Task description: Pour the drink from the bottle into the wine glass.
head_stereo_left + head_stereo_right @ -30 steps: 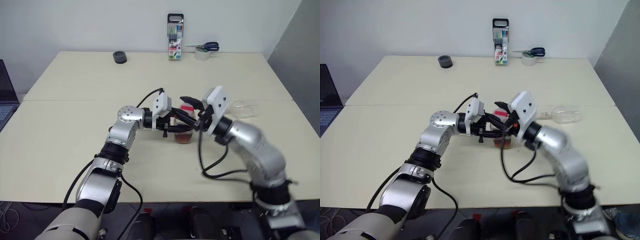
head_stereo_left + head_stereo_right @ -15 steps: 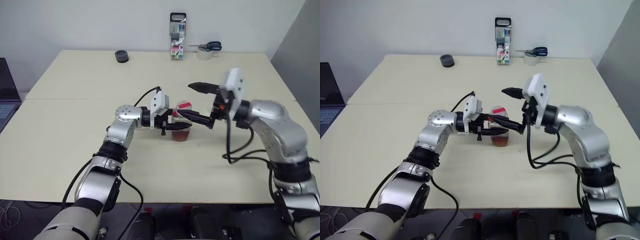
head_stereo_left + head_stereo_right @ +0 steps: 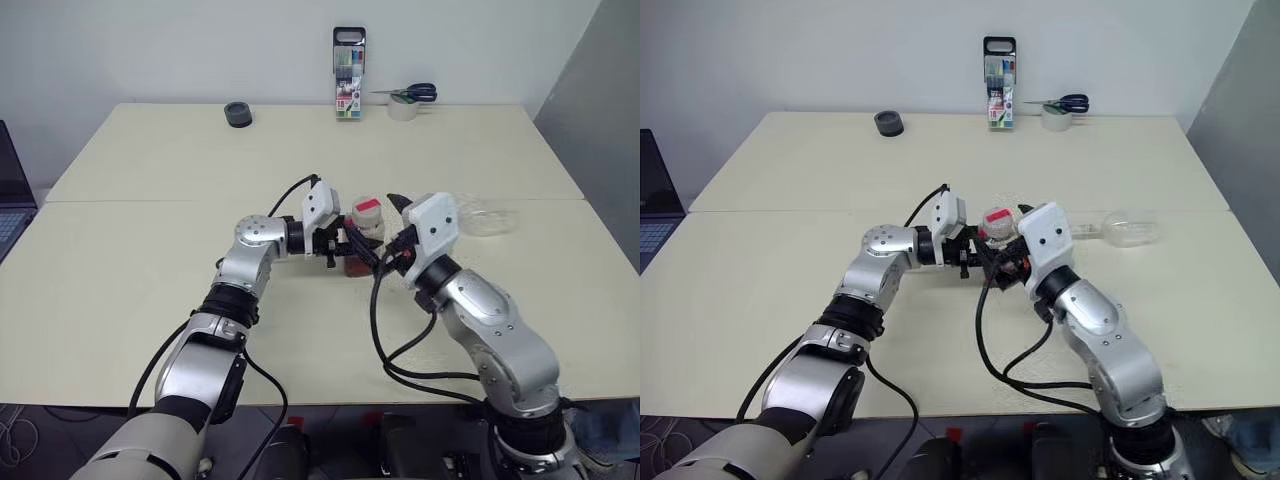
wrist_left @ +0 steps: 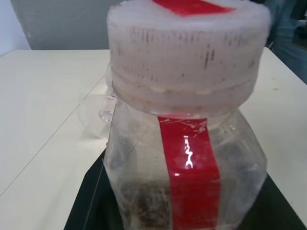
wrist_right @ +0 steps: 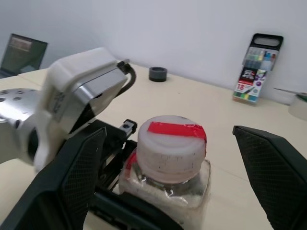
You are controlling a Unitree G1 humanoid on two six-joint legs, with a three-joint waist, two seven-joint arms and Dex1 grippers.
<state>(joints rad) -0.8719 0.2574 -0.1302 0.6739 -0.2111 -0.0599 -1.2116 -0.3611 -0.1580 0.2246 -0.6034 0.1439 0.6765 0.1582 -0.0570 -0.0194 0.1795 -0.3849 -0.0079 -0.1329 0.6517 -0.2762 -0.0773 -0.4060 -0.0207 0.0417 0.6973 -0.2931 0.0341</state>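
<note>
One bottle [image 5: 169, 158] pinched by left fingers [image 5: 108, 179]; right fingers [image 5: 276, 177] spread; one wine glass [image 3: 488, 217].

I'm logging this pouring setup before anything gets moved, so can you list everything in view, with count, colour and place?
bottle: one, clear, pale cap with red strip, amber drink inside, upright mid-table, held
wine glass: one, clear, lying on its side to the bottle's right
pen pack: one, black case, coloured pens, upright at the far edge
scissors: one, blue handles, atop the tape roll
tape roll: one, pale, far edge
small ring: one, dark grey, far left
laptop: one, dark, off the table's left
table: cream
left gripper: shut on the bottle
right gripper: open, fingers either side of the cap
</note>
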